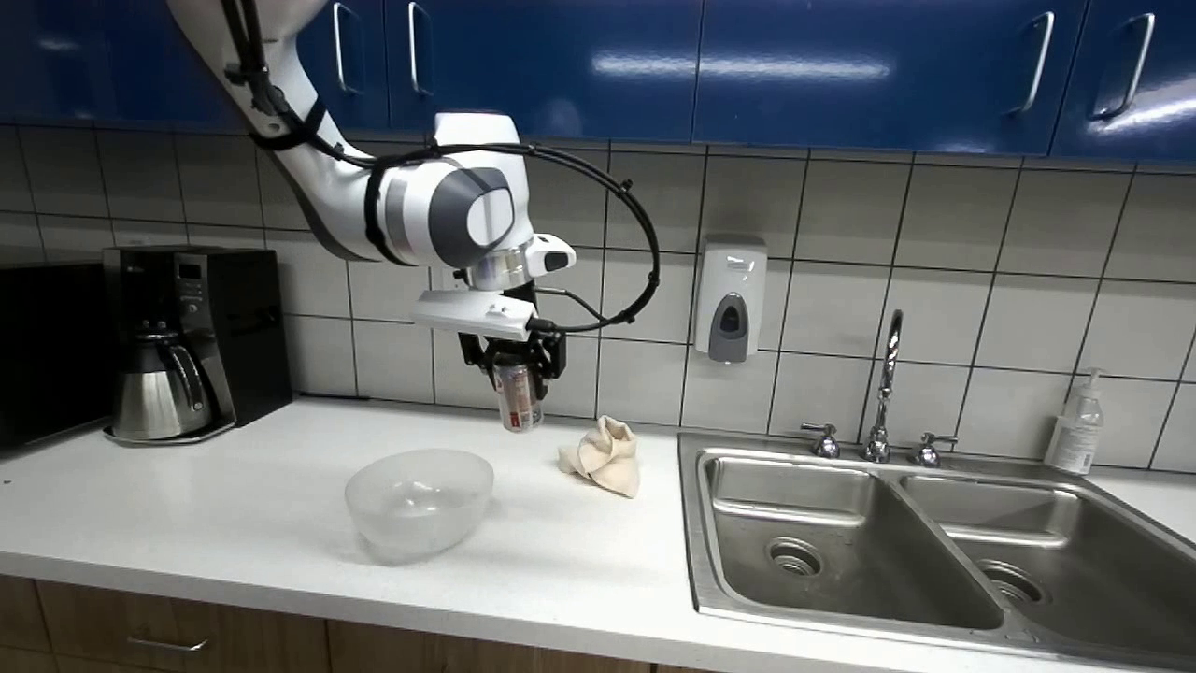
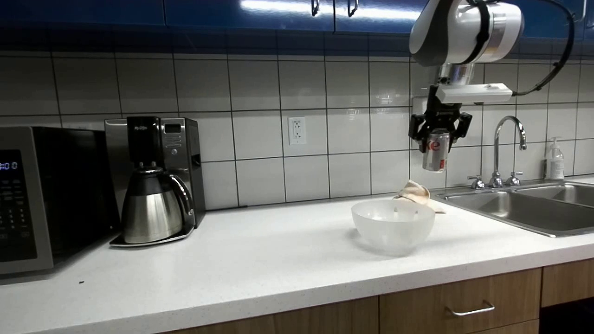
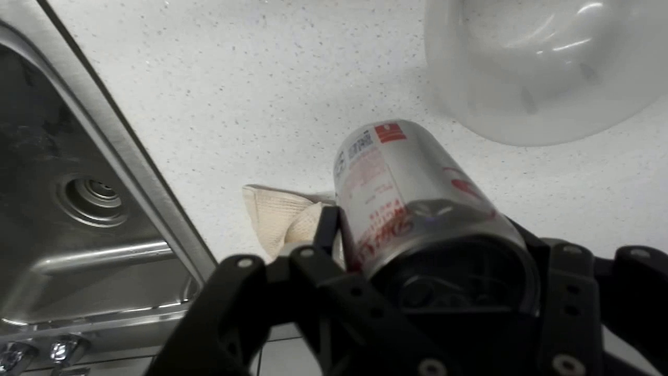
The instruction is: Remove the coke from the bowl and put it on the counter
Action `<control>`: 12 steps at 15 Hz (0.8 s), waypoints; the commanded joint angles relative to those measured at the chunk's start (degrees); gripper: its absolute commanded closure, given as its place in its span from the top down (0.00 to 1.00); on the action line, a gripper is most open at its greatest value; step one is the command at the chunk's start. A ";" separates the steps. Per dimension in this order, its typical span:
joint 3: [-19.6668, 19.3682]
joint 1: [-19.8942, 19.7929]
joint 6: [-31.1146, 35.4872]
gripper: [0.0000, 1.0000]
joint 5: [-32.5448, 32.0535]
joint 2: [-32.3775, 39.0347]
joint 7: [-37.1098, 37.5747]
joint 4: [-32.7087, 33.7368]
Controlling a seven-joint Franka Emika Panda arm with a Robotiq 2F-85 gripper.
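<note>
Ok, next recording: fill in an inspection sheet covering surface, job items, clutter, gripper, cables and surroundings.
Surface: white speckled counter; small dark speck near the microwave.
Job items: coke can held in the air, outside the bowl, not yet set down.
Clutter: crumpled beige cloth near the sink.
Gripper: closed on the can.
Cables: black cable looping beside the arm, above the counter.
Surroundings: coffee maker, wall soap dispenser, pump bottle, blue cabinets.

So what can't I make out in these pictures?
Can top: too dark to tell if opened, wrist view.
Cloth: partly behind jaws closed on the can, wrist view.
Bowl: cut off by top and right edges, wrist view.
Microwave: cut off by left edge, both exterior views.
Pump bottle label: too small to read, both exterior views.
</note>
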 commanded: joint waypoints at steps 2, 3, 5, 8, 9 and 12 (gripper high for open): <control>-1.27 -2.29 -0.02 0.42 1.37 -1.01 -4.50 -2.28; -1.59 -2.67 0.35 0.42 1.85 -0.43 -5.29 -2.60; -2.05 -3.45 1.81 0.42 4.21 1.54 -7.81 -3.21; -1.99 -5.14 4.42 0.42 8.62 5.57 -11.44 -3.57; -1.70 -5.81 5.33 0.42 10.00 7.09 -12.58 -3.49; 0.13 -8.51 7.50 0.42 14.21 11.76 -15.99 -2.69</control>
